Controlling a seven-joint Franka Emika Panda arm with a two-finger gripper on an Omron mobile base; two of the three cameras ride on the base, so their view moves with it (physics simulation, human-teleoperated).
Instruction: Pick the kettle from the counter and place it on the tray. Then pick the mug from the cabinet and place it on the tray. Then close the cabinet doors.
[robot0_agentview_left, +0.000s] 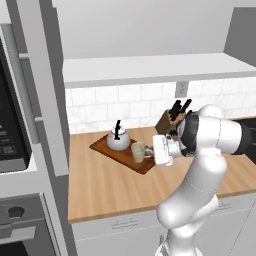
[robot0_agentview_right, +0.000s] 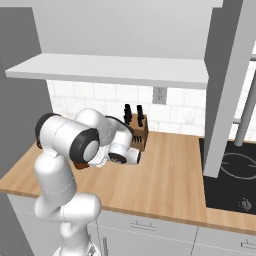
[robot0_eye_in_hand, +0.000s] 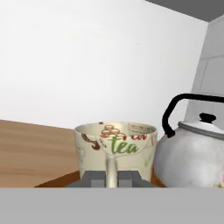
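Observation:
The beige mug (robot0_agentview_left: 138, 151) with "tea" print (robot0_eye_in_hand: 114, 146) is upright over the near right end of the dark wooden tray (robot0_agentview_left: 111, 150). Whether it rests on the tray or hangs just above it I cannot tell. My gripper (robot0_agentview_left: 149, 150) reaches in from the right and is shut on the mug's loop handle (robot0_eye_in_hand: 111, 168), one fingertip (robot0_eye_in_hand: 93, 178) on each side. The silver kettle (robot0_agentview_left: 118, 139) with its black handle stands on the tray's far left end, close beside the mug (robot0_eye_in_hand: 192, 153). Above, the cabinet shelf (robot0_agentview_left: 150, 67) is bare and both cabinet doors (robot0_agentview_left: 47, 95) (robot0_agentview_right: 225, 85) stand open.
A knife block (robot0_agentview_left: 167, 122) (robot0_agentview_right: 138, 131) stands at the wall just behind my arm. A dark oven (robot0_agentview_left: 10, 135) fills the column on the left, and a black cooktop (robot0_agentview_right: 232, 175) lies to the right. Bare counter (robot0_agentview_left: 110, 192) stretches in front of the tray.

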